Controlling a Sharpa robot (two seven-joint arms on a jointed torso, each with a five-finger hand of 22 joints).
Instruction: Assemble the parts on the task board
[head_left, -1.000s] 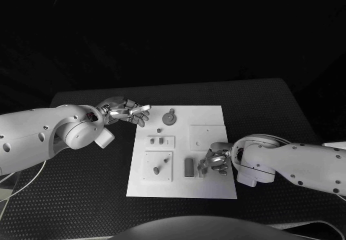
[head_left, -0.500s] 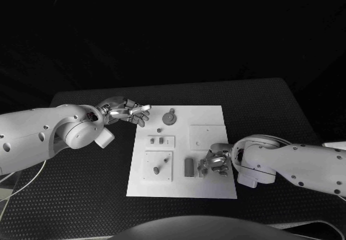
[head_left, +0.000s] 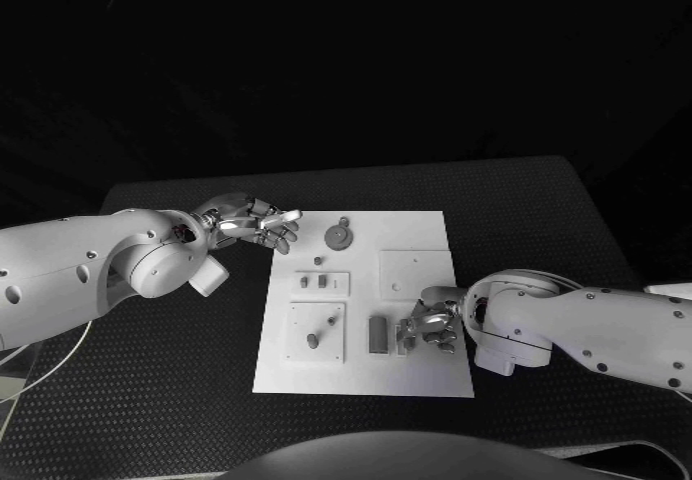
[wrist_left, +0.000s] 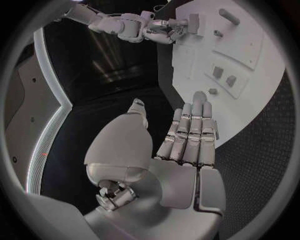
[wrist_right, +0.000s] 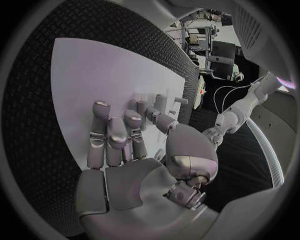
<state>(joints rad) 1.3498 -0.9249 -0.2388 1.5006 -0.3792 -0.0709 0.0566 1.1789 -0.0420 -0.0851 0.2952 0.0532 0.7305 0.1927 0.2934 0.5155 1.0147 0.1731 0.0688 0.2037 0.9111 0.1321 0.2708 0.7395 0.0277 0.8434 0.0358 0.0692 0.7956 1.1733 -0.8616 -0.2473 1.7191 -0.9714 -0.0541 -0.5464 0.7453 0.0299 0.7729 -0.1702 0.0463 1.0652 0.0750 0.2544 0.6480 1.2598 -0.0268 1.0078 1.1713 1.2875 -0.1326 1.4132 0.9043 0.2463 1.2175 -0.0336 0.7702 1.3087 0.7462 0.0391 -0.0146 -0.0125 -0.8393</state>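
While the task board (head_left: 418, 370) lies flat in the middle of the table (head_left: 173, 350), a smooth white rectangular plate with small grey parts on it, like the round disc (head_left: 338, 236) near its far edge and an upright block (head_left: 378, 335) near its near edge, the right robot hand (head_left: 430, 325) sits over the board's right side just beside that block. Can't tell if it's pinching anything. The left robot hand (head_left: 253, 226) hovers off the board's far left corner, metallic fingers spread, holding nothing, over the table's bumpy black mat.
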